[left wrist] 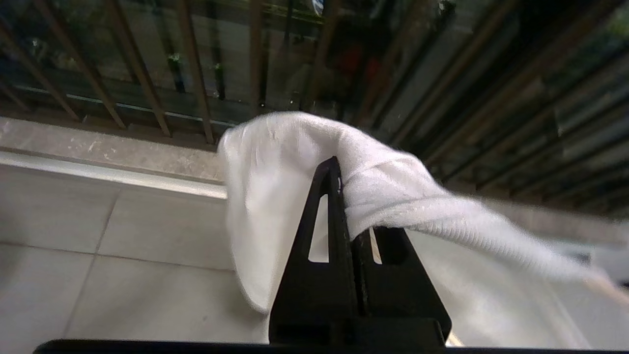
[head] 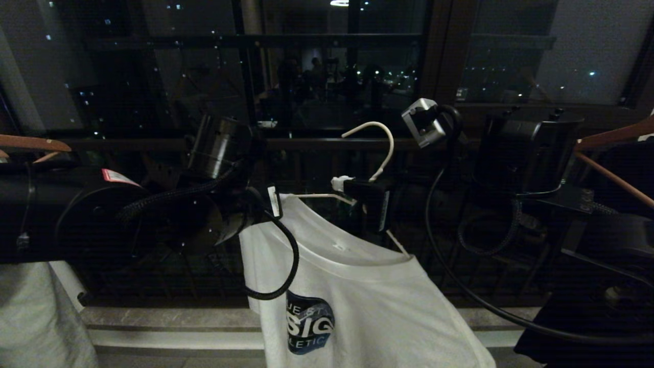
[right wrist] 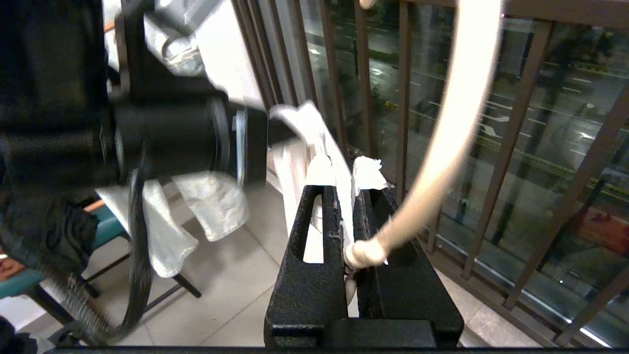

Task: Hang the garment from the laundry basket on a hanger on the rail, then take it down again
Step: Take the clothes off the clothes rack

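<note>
The white T-shirt point(head: 357, 296) is seen draped on the thin white wire hanger point(head: 380, 148), held up in the air in front of the dark balcony railing point(head: 327, 143); its dark blue lettered print point(head: 309, 323) faces the head camera. No rail or basket is seen in these views.

The right claw point(right wrist: 350, 231) is pressed together on the hanger's neck, just below the curved hook, with white wrapping stuck on the tips of its black fingers point(right wrist: 309, 246). In the head view this claw point(head: 365, 197) is found just above the shirt's collar.

The left claw point(left wrist: 346, 216) is clamped shut on a fold of the T-shirt's shoulder, beside the ribbed collar, and the cloth is bunched over its fingertips. In the head view the left claw point(head: 255, 209) is met at the shirt's shoulder, by the hanger's end.

Pale floor tiles point(left wrist: 98, 255) and a stone ledge point(left wrist: 108, 147) are seen below the railing. An orange-brown hanger point(head: 613, 148) is visible at the far right.
</note>
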